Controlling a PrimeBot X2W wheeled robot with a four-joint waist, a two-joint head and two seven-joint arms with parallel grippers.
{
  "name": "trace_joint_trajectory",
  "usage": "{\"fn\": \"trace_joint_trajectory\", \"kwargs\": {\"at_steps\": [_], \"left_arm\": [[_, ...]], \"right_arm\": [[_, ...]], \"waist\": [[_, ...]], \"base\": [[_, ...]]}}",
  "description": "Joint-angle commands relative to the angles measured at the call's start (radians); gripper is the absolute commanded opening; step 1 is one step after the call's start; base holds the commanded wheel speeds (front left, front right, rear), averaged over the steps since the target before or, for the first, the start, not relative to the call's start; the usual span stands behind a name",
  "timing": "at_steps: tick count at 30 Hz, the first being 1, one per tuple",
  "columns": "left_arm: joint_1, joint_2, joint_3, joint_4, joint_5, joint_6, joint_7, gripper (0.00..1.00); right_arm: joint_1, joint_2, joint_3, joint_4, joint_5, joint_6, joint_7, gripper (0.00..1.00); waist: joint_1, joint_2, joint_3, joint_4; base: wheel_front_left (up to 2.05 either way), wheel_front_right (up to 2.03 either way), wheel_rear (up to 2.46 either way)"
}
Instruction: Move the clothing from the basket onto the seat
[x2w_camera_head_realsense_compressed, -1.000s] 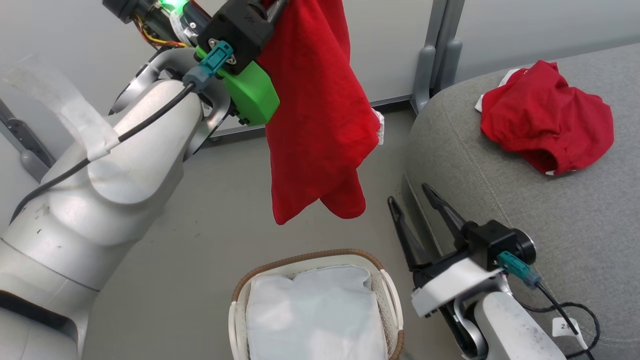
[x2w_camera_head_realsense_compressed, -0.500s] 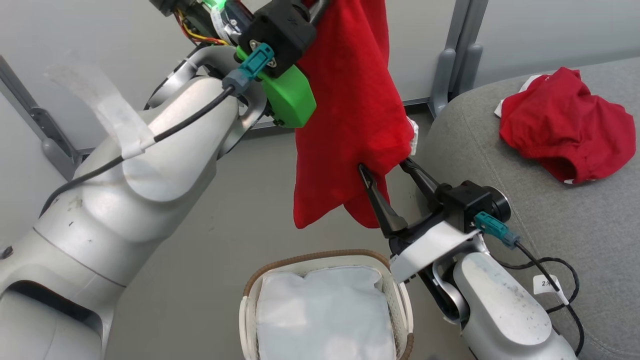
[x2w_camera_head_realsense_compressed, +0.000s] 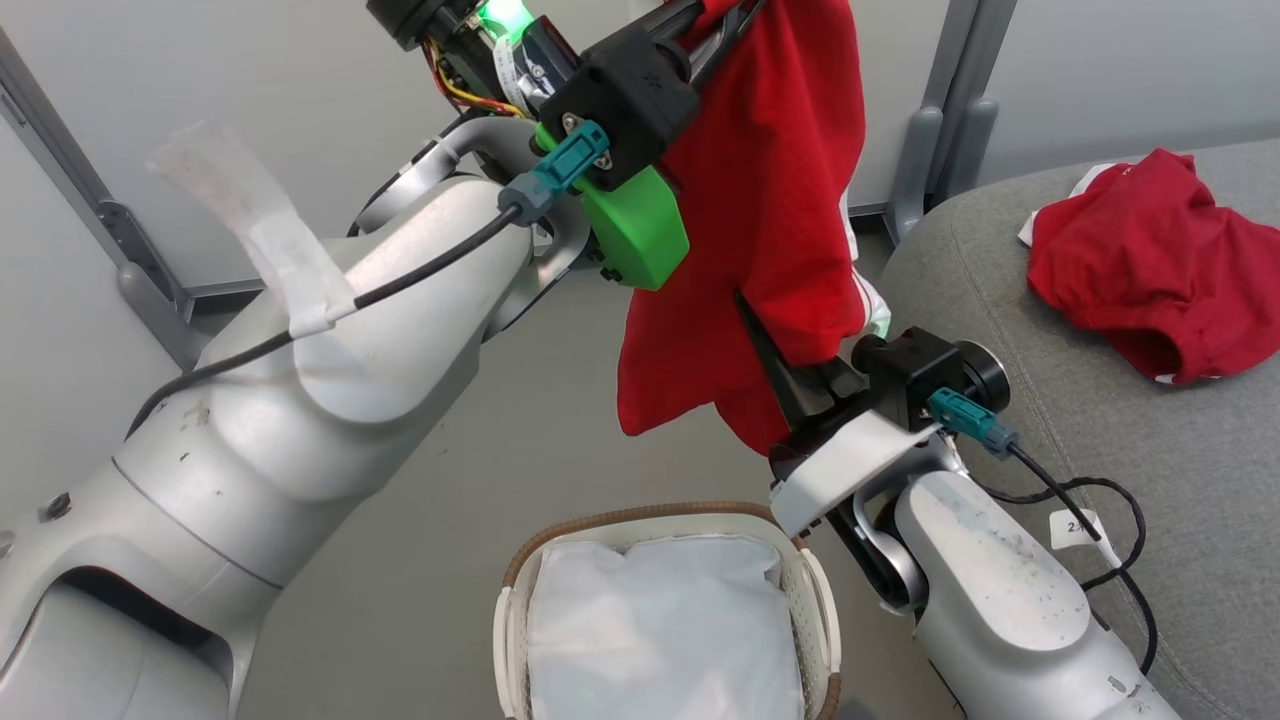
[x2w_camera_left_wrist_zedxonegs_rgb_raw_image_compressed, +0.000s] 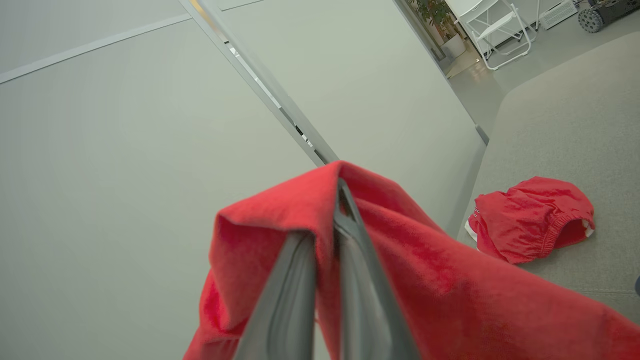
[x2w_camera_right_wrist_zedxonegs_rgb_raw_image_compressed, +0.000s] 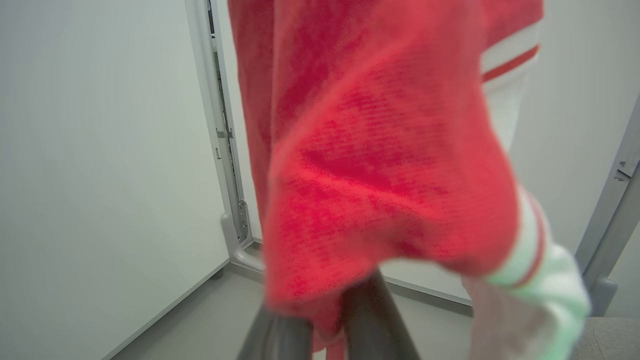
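Observation:
My left gripper (x2w_camera_head_realsense_compressed: 735, 20) is raised high and shut on the top of one red piece of clothing (x2w_camera_head_realsense_compressed: 770, 200), which hangs down above the floor. My right gripper (x2w_camera_head_realsense_compressed: 790, 345) is shut on that garment's lower fold near its white-striped hem; in the right wrist view the cloth (x2w_camera_right_wrist_zedxonegs_rgb_raw_image_compressed: 375, 150) bunches between the fingers. In the left wrist view the red cloth (x2w_camera_left_wrist_zedxonegs_rgb_raw_image_compressed: 450, 300) drapes over the closed fingers. A second red garment (x2w_camera_head_realsense_compressed: 1160, 260) lies crumpled on the grey seat (x2w_camera_head_realsense_compressed: 1180, 450). Below, the basket (x2w_camera_head_realsense_compressed: 620, 520) shows its white liner (x2w_camera_head_realsense_compressed: 660, 630).
My large silver left forearm (x2w_camera_head_realsense_compressed: 350, 380) crosses the left half of the head view. Grey wall panels with metal posts (x2w_camera_head_realsense_compressed: 935, 130) stand behind. A black cable (x2w_camera_head_realsense_compressed: 1090, 490) from my right wrist trails over the seat's edge. A white folding chair (x2w_camera_left_wrist_zedxonegs_rgb_raw_image_compressed: 505, 30) stands far off.
My right gripper rose from beside the basket to the hanging garment and shut on its lower fold. My left gripper kept its hold. The head camera shifted, sliding the scene rightward.

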Motion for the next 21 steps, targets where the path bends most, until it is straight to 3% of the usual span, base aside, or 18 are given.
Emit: {"fn": "trace_joint_trajectory", "kwargs": {"at_steps": [1, 5, 7, 9, 10, 21], "left_arm": [[0.026, 0.009, 0.003, 0.005, -0.013, 0.005, -0.005, 0.00], [0.058, 0.021, 0.010, 0.029, -0.036, 0.011, -0.009, 0.00], [0.081, 0.025, 0.016, 0.043, -0.049, 0.016, -0.018, 0.30], [0.106, 0.031, 0.020, 0.060, -0.063, 0.017, -0.028, 0.81], [0.121, 0.034, 0.025, 0.069, -0.077, 0.017, -0.031, 1.00], [0.282, 0.050, 0.028, 0.138, -0.130, 0.012, -0.070, 1.00]], "right_arm": [[-0.007, -0.004, 0.003, 0.000, 0.003, -0.001, -0.002, 0.00], [0.011, -0.004, 0.003, -0.020, -0.001, -0.001, -0.002, 0.00], [0.019, -0.003, 0.000, -0.038, -0.003, -0.001, -0.002, 0.00], [0.027, -0.003, -0.005, -0.059, -0.008, -0.001, -0.002, 0.00], [0.034, -0.004, -0.010, -0.069, -0.010, -0.001, -0.002, 0.00], [0.078, -0.003, -0.089, -0.153, -0.046, -0.001, -0.002, 0.00]], "waist": [[0.0001, 0.0000, 0.000, 0.000], [0.0001, 0.0000, 0.001, -0.004], [0.0001, 0.0000, 0.001, -0.008], [0.0001, 0.0000, 0.002, -0.011], [0.0001, 0.0000, 0.002, -0.013], [0.0001, 0.0000, 0.011, -0.022]], "base": [[0.00, 0.00, 0.00], [0.00, 0.00, 0.00], [0.00, 0.00, 0.00], [0.00, 0.00, 0.00], [0.00, 0.00, 0.00], [0.00, 0.00, 0.00]]}}
